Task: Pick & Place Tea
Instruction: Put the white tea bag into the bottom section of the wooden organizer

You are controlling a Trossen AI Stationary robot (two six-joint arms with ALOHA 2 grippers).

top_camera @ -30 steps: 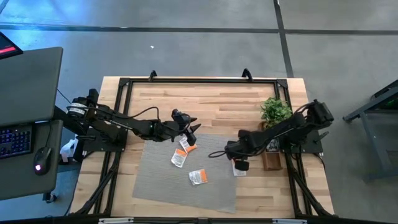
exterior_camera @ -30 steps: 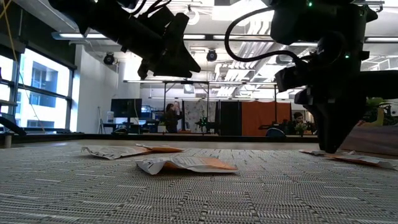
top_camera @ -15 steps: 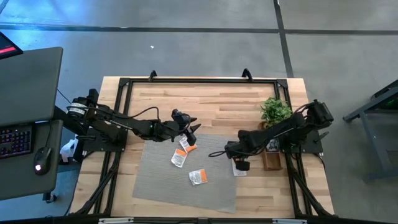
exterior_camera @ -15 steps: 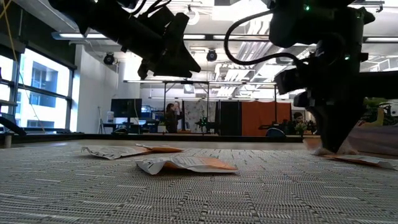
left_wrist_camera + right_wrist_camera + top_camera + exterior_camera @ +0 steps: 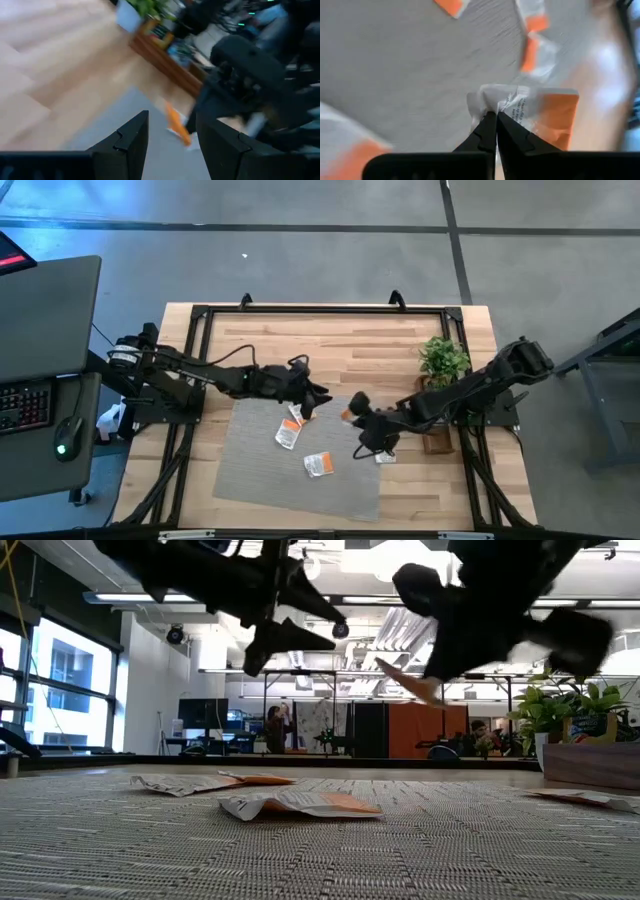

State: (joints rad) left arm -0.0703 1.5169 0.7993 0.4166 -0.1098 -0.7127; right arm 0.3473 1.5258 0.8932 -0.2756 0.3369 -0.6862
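Your left gripper [image 5: 318,393] hangs with fingers apart over the grey mat's [image 5: 250,475] far edge, above three sachets [image 5: 291,425]. To its right, your right gripper [image 5: 352,411] is clamped on one tea sachet [image 5: 540,112], lifted off the mat, nearer the wooden tray [image 5: 433,442]

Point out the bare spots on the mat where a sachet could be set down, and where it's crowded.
The mat is bare along its near-left part, below the left end effector. Its far-right corner lies under the right end effector, shut on a sachet. Crowded: the middle, with three sachets, and the right edge, where another sachet lies.
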